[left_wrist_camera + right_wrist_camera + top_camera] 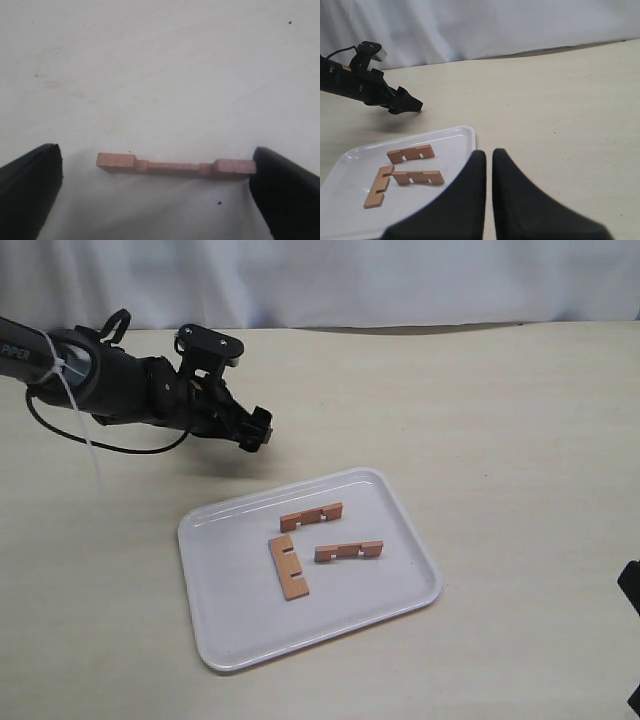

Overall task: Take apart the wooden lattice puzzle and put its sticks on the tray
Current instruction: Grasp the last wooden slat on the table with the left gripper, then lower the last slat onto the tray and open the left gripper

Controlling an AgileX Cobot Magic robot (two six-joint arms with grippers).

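Observation:
Three separate reddish-brown notched sticks (311,517) (289,567) (349,551) lie flat on the white tray (400,600); the right wrist view shows them too (411,153) (378,186) (419,177). The wooden lattice puzzle as an interlocked whole is out of view. A fourth stick (176,167) lies on the bare table past the tray's far left corner. My left gripper (255,430) (156,176) hangs low over it, open; one stick end touches a finger (285,190) and a gap stays at the other finger (30,185). My right gripper (489,152) is shut on nothing, near the tray's right side.
The beige table (500,420) stretches wide around the tray, with a white curtain (400,280) along its far edge. The left arm (100,375) and its cable reach in from the left. A black piece (630,585) shows at the right border.

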